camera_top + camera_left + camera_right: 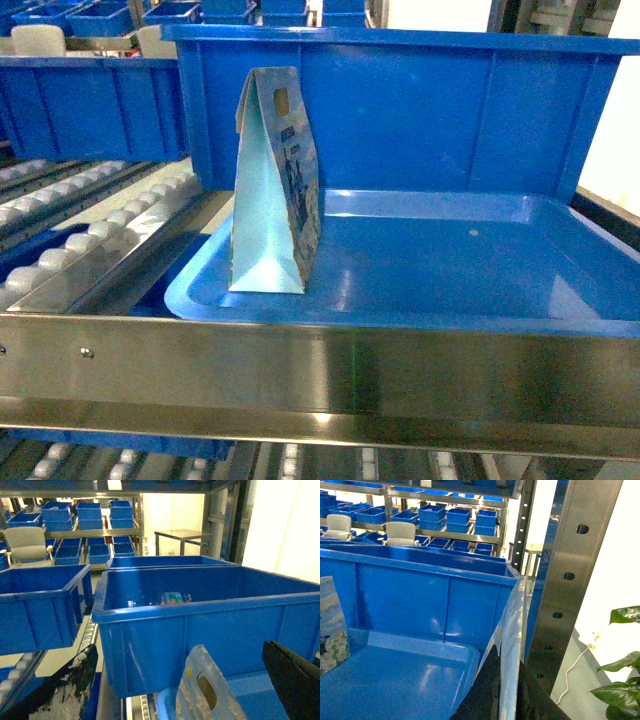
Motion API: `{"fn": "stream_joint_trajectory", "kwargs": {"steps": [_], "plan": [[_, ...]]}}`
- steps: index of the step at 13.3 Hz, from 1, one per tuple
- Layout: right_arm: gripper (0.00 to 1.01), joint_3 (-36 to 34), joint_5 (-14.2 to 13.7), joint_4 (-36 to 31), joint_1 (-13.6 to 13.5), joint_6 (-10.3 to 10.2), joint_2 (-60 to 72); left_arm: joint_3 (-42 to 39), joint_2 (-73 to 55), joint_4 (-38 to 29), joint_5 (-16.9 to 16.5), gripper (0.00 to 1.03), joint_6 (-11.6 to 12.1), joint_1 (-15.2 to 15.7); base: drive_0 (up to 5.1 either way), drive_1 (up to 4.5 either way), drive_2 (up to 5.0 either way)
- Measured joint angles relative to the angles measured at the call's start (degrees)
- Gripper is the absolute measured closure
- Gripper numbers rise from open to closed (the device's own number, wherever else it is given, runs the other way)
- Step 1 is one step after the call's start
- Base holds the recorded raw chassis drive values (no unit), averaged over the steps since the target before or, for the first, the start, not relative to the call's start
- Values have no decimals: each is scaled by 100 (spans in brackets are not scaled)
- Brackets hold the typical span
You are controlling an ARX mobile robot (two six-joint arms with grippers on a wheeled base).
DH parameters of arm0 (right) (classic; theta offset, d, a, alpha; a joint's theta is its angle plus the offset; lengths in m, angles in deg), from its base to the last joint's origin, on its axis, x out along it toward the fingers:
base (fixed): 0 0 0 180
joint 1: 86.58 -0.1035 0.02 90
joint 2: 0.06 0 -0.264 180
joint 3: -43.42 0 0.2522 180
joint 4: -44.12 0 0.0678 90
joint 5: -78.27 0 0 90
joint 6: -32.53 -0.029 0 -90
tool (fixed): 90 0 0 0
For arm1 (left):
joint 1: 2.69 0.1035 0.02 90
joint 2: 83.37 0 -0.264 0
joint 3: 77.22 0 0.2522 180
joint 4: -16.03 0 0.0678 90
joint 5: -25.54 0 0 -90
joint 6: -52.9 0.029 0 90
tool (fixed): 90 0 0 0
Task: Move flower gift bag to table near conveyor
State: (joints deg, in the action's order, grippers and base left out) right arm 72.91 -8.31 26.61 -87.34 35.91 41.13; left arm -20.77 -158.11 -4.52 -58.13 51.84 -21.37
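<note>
The bag [275, 185] stands upright at the front left corner of a shallow blue tray [450, 270], which rests on the conveyor [300, 375] just behind its steel front rail. A deep blue bin [420, 110] sits right behind the tray, close to the bag's back.

The step in hand looks like the pick. The left gripper [182, 680] hangs above and a little in front of the bag, its dark fingers [70, 685] spread wide to either side of the bag's top, touching nothing yet. From here I'd bring it straight down over the top edge and close across the thin way, near the handle cutout [206, 691], so the paper pinches flat instead of crumpling. It should lift straight up before drawing back, since the bin wall is close behind and the rail lies in front.

The right gripper shows only as a dark shape low in its own view, by the tray's right edge; whether it is open or closed, I cannot tell.

The bag's long axis is vertical. Its narrow pale gusset faces the robot, and its printed flower face looks toward the tray's right side.

A small table is in sight beyond the bins.
</note>
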Motion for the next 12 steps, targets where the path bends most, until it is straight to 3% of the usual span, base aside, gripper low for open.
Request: {"fn": "stream_joint_trajectory", "kwargs": {"steps": [6, 8, 12], "plan": [[98, 0, 0, 0, 0, 0, 0, 737, -1222, 415, 417, 5, -15, -619, 0, 0, 0], [98, 0, 0, 0, 0, 0, 0, 1001, -1539, 695, 785, 5, -87, -835, 0, 0, 0], [98, 0, 0, 0, 0, 2, 0, 1001, -1659, 750, 1001, 5, -205, -940, 0, 0, 0]]}}
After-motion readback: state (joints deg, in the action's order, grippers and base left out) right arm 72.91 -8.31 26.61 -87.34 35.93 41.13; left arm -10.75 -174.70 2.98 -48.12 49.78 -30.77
